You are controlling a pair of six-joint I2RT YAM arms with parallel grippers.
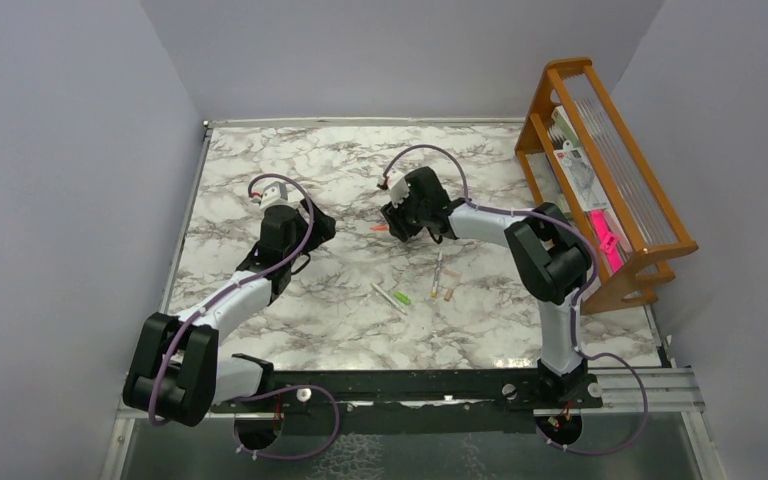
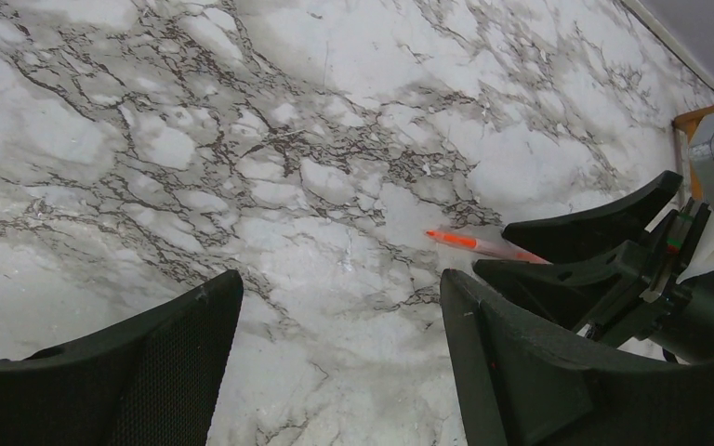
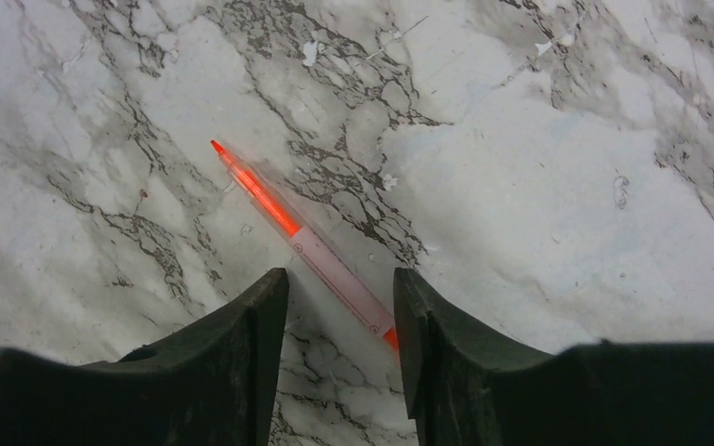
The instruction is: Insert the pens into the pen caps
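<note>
An orange-red pen (image 3: 311,246) lies flat on the marble table, also visible in the top view (image 1: 380,229) and in the left wrist view (image 2: 474,243). My right gripper (image 3: 339,283) is open and low over the pen's rear end, one finger on each side, not closed on it. My left gripper (image 2: 339,283) is open and empty, a short way left of the pen (image 1: 320,228). Nearer the front lie a whitish pen (image 1: 388,294) beside a green cap (image 1: 402,298), another whitish pen (image 1: 438,268) and a tan cap (image 1: 449,293).
A wooden rack (image 1: 600,180) holding packets stands at the right edge of the table. Grey walls close the table on three sides. My right gripper's fingers (image 2: 595,232) show close to the left gripper in the left wrist view.
</note>
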